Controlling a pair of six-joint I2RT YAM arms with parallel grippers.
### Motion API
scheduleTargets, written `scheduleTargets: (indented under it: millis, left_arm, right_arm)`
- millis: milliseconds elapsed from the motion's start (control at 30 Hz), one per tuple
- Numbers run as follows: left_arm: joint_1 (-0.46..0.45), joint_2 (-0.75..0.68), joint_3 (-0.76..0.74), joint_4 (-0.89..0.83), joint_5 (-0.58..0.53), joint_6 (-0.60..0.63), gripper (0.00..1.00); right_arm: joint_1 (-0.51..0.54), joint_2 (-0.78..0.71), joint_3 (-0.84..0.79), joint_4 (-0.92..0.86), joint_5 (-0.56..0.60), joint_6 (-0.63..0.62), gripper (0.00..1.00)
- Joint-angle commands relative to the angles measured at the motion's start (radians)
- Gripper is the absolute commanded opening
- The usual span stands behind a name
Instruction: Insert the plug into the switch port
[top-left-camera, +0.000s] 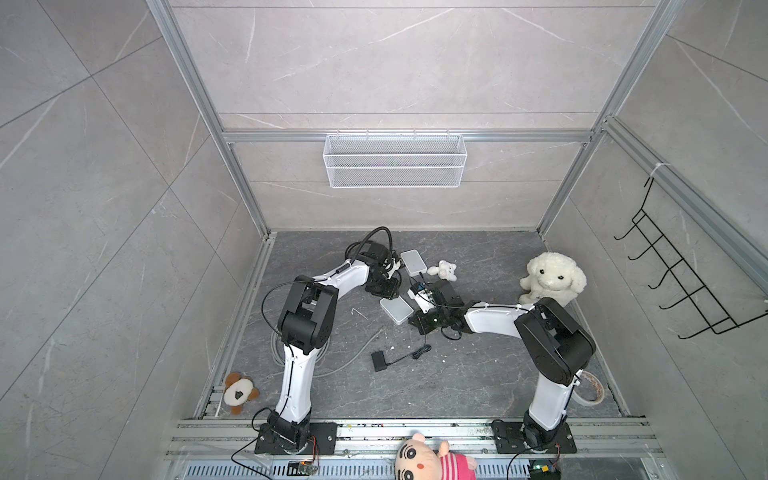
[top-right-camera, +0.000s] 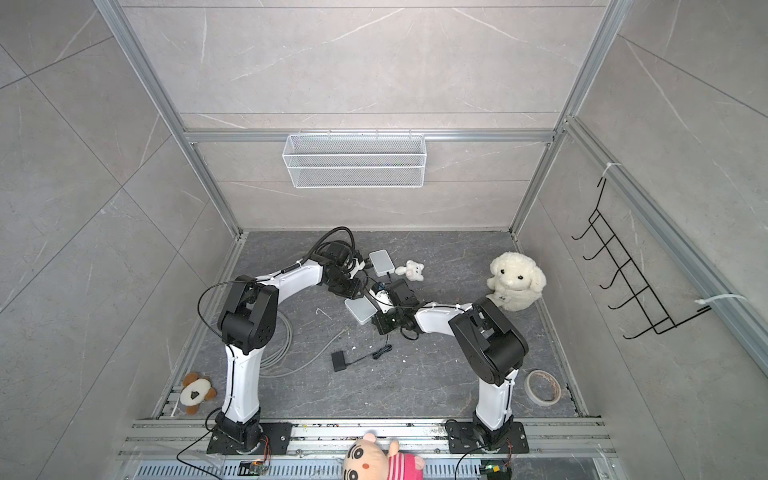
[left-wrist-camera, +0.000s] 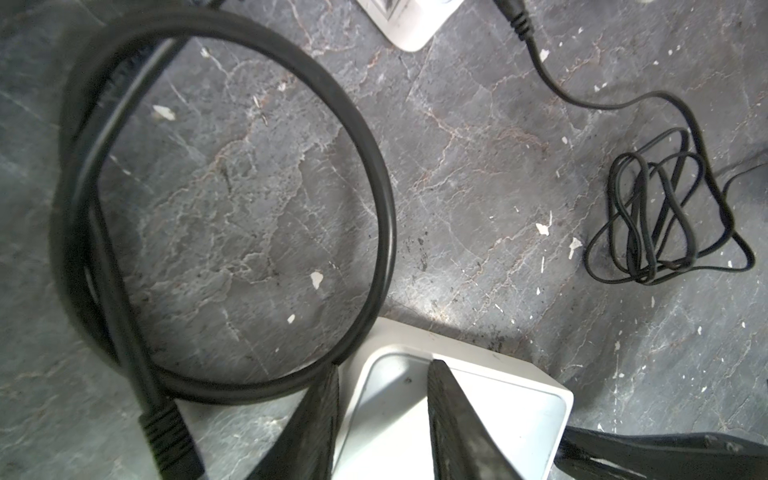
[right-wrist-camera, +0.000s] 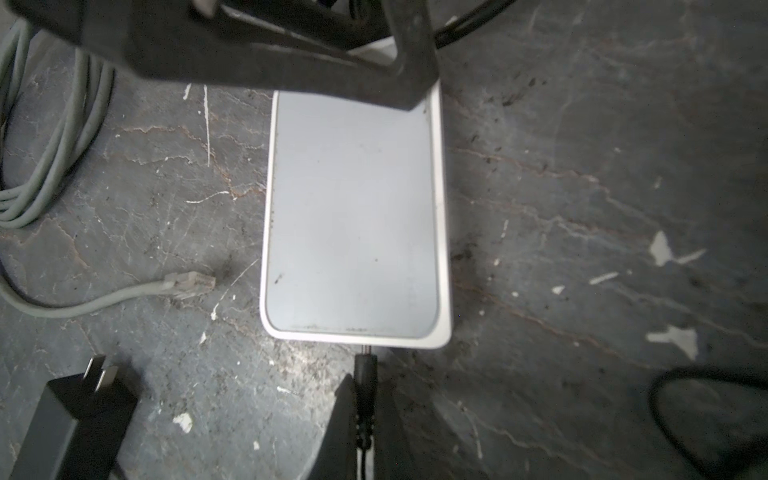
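Note:
The white switch (top-left-camera: 396, 310) (right-wrist-camera: 353, 208) lies flat on the dark floor. My left gripper (left-wrist-camera: 384, 370) (top-left-camera: 384, 291) is closed partway on its far corner, one finger against the side wall and the other over the top face (left-wrist-camera: 457, 415). My right gripper (right-wrist-camera: 366, 388) (top-left-camera: 417, 322) is shut on the black barrel plug (right-wrist-camera: 365, 370), lined up with the switch's near edge. The plug's metal tip meets the port there, with a short bit of metal still showing. The port itself is hidden.
A second white box (top-left-camera: 413, 262) with its own cable lies just behind. A black power adapter (right-wrist-camera: 70, 419), a grey network cable (right-wrist-camera: 189, 283) and a tangled black cord (left-wrist-camera: 665, 208) lie nearby. Plush toys (top-left-camera: 550, 278) and a tape roll (top-right-camera: 542, 387) sit at the right.

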Motion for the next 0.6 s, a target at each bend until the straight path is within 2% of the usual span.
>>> scheduleTargets:
  millis: [0, 567]
  left_arm:
    - [-0.026, 0.097, -0.044, -0.146, -0.071, -0.002, 0.38]
    - [-0.034, 0.085, -0.069, -0.165, -0.001, 0.04, 0.37]
  right_arm:
    - [-0.005, -0.024, 0.005, 0.071, 0.0, 0.014, 0.03]
    - [-0.005, 0.069, 0.126, 0.066, -0.003, -0.028, 0.03]
